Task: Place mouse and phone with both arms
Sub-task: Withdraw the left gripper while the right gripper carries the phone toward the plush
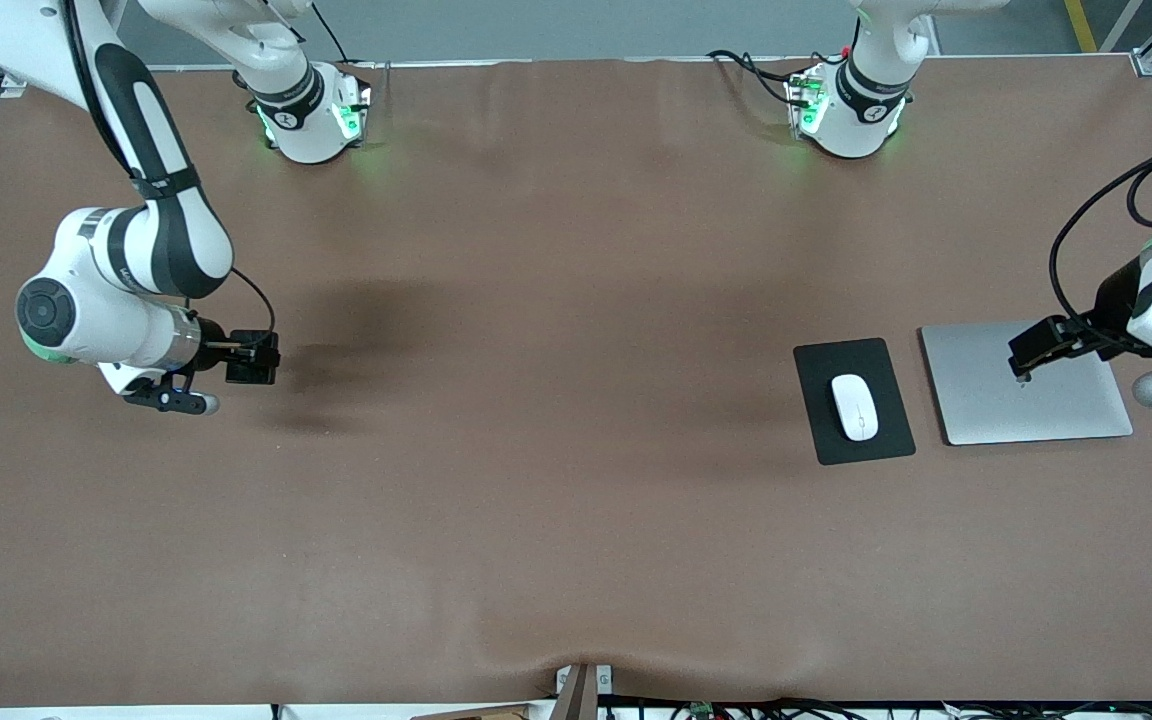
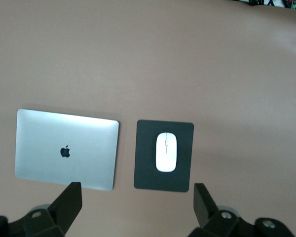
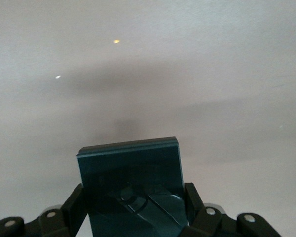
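The white mouse lies on a flat black mouse pad toward the left arm's end of the table; both also show in the left wrist view, the mouse on the pad. My left gripper hangs open and empty over the silver laptop. My right gripper is shut on the black phone and holds it in the air over bare table at the right arm's end. In the right wrist view its fingers clamp the phone's two long sides.
The closed silver laptop lies beside the mouse pad, toward the left arm's end. Both arm bases stand along the table's edge farthest from the front camera. Brown cloth covers the table.
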